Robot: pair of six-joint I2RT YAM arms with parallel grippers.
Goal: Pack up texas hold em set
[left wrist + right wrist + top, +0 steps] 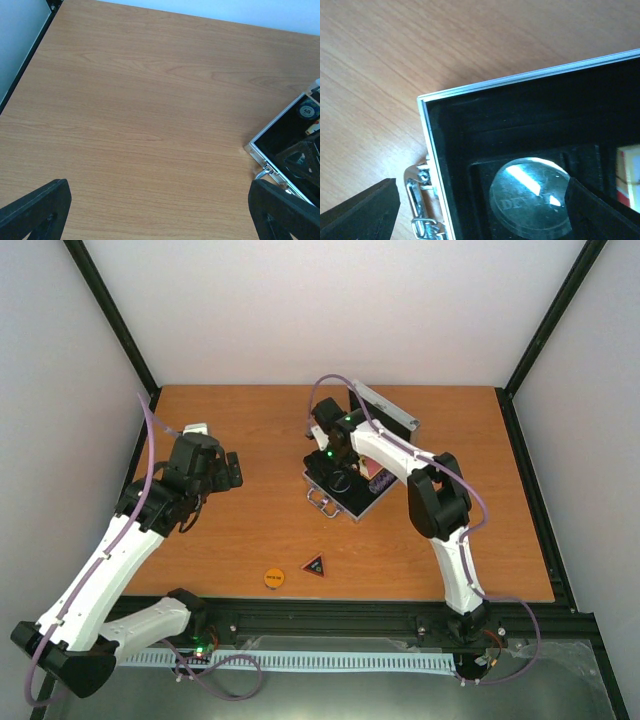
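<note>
The silver case (322,496) lies open at mid-table, its lid (388,407) tilted back behind it. A clear disc (530,205) lies in a black-lined compartment, with the pink-white card pack (629,175) to its right. Poker chips (380,483) sit in the case's right part. My right gripper (338,472) hovers open over the case's front left corner (480,215); one finger (362,210) is outside by the metal handle (420,205), the other overlaps the disc's edge. My left gripper (228,470) is open and empty over bare wood (160,215). The orange disc (274,578) and black-red triangle (314,565) lie near the front edge.
The left wrist view shows the case's corner (265,150) at its right edge, with a "50" chip (307,110) inside. Black frame posts border the table's sides.
</note>
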